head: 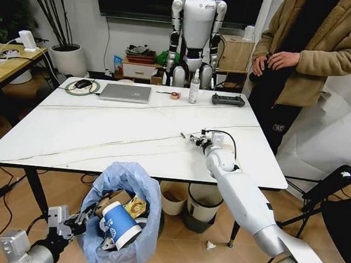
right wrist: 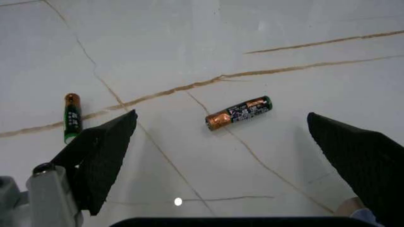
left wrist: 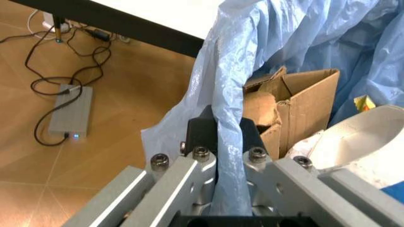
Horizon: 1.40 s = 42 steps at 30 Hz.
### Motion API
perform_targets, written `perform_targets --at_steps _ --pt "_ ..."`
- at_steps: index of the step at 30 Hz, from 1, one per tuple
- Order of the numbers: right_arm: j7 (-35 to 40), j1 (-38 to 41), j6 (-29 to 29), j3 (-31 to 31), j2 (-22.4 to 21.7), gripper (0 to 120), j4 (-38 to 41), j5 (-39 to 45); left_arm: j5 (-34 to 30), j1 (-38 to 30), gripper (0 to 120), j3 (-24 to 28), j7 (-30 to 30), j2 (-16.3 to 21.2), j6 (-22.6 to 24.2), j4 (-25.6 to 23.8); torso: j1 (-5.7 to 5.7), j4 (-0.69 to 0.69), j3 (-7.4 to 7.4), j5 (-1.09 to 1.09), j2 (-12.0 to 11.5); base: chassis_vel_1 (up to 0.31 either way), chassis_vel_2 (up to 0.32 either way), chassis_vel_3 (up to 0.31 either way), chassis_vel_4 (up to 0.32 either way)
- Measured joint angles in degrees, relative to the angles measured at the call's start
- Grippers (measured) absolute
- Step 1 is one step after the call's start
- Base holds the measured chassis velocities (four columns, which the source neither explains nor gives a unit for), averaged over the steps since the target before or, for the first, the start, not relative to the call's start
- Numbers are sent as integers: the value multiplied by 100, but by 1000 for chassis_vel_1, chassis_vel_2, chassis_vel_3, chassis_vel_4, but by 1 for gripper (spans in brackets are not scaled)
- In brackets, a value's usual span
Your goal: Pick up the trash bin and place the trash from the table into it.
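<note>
The right gripper (right wrist: 221, 156) hangs just above the table (head: 101, 130) with its jaws spread wide and nothing held. One small battery (right wrist: 239, 112) lies on the marble between the two black pads (right wrist: 104, 156), a bit ahead of them, green-and-black wrap with a copper end. There's print on its label but it's too small to read. A second battery (right wrist: 71, 117) lies just outside one pad, same green and copper look, label also unreadable. In the head view both are just tiny dark specks near the gripper tip, hard to make out at all.

The left gripper (left wrist: 218, 137) sits low beside the table's near edge, clenched on the rim of the trash bin (head: 123, 226): the crinkled light-blue liner runs right through between its fingers (left wrist: 198, 130). The bin hangs off that gripper, in front of the table's near edge.

Just past the pinched liner sits the trash: a brown cardboard box (left wrist: 303, 104) with flaps open, and the blue paper cup (head: 119, 222) tipped on top, white rim up. The cup has a round logo, but it can't be read. A yellow wrapper (head: 136, 207) lies behind it, mostly in plain sight. The bin's lower part is cut off by the frame.
</note>
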Motion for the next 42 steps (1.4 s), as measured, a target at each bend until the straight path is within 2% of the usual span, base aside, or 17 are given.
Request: perform_targets --at_steps 8,11,14,17,19,24,26,30,31,34,42 --pt "-99 32 24 -2 -15 97 -63 14 -2 -13 0 4 0 -4 0 1 0 0 0 0 0 0 0 0 0" --pt "-135 28 42 -1 -14 83 -88 27 -2 -3 0 3 -1 -10 0 1 0 0 0 0 0 0 0 0 0" --pt "-134 19 46 -2 -14 77 -88 30 -2 3 0 -3 -1 -10 0 1 0 0 0 0 0 0 0 0 0" --pt "-134 17 45 -3 -13 62 -88 53 -2 5 0 -8 -1 -10 0 0 0 0 -1 0 1 0 0 0 0" --pt "-135 17 45 -3 -13 58 -89 55 -2 4 0 -8 -1 -10 0 0 0 0 -1 0 1 0 0 0 0" --pt "-134 9 40 -15 -41 36 -79 61 -3 -10 0 -2 -1 -9 -1 1 0 0 -1 0 1 0 0 0 0" --pt "-134 4 38 -16 -48 33 -74 62 -3 -16 0 1 -1 -7 -2 4 0 0 -1 0 1 0 0 0 0" --pt "-134 -48 36 -25 -79 15 -16 63 -7 -28 0 6 -1 5 -2 18 0 0 -1 0 2 0 0 0 0" --pt "-134 -48 36 -25 -79 15 -16 63 -7 -28 0 6 -1 5 -2 18 0 0 -1 0 2 0 0 0 0" --pt "-137 -81 31 -45 -101 2 35 62 -14 -40 0 9 -1 18 -2 31 0 0 -1 0 2 0 0 0 0" --pt "-164 -104 22 -74 -136 0 92 61 -31 -63 0 16 -1 38 -2 58 0 1 -1 0 1 0 0 0 0"
